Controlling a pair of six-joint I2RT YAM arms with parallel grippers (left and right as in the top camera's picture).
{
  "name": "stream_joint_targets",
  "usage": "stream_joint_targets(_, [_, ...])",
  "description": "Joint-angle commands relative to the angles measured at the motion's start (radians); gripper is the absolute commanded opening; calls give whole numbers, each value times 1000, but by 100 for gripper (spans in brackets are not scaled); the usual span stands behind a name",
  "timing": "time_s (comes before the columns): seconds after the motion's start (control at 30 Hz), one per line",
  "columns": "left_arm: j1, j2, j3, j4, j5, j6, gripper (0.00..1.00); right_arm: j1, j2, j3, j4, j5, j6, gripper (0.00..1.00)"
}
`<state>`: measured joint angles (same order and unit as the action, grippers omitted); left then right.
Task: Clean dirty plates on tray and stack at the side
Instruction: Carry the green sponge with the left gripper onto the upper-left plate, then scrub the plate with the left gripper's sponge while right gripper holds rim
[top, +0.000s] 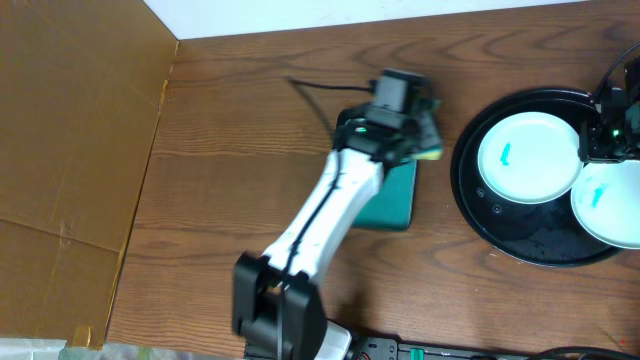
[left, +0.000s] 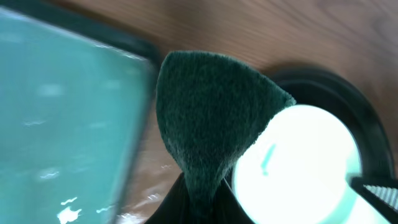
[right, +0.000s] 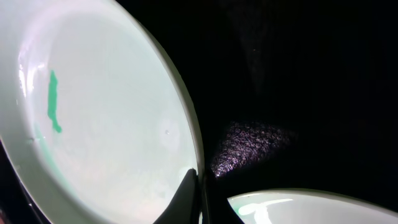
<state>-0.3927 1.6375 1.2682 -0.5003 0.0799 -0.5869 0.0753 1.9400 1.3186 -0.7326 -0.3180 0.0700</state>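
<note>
Two white plates lie on the round black tray (top: 470, 190); a third does not show. The left plate (top: 528, 157) bears a teal smear. My right gripper (top: 598, 140) is shut on its right rim; in the right wrist view the fingers (right: 199, 186) pinch the edge of that plate (right: 106, 118). The second plate (top: 610, 200) lies at the tray's right and shows in the right wrist view (right: 311, 208). My left gripper (top: 405, 110) is shut on a dark green sponge (left: 211, 118) left of the tray, with the smeared plate (left: 298, 168) beyond it.
A small rectangular black tray with a teal inside (top: 395, 200) lies under the left arm and fills the left of the left wrist view (left: 62, 112). Brown cardboard (top: 70, 130) covers the table's left. A power strip (top: 400, 348) lies at the front edge.
</note>
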Motion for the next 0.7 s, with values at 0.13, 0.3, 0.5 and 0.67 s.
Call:
stream_joint_targets(0.13, [-137, 163, 3, 185, 26, -95, 7, 56, -2, 0, 4, -1, -39, 1])
stream_joint_targets(0.3, [-190, 251, 3, 280, 25, -100, 7, 87, -2, 0, 18, 39, -48, 1])
stream_joint_targets(0.5, [-232, 319, 3, 317, 25, -137, 7, 88, 11, 0, 35, 44, -48, 1])
stream_joint_targets(0.67, [-261, 369, 3, 362, 25, -153, 7, 88, 51, 0, 49, 36, -37, 1])
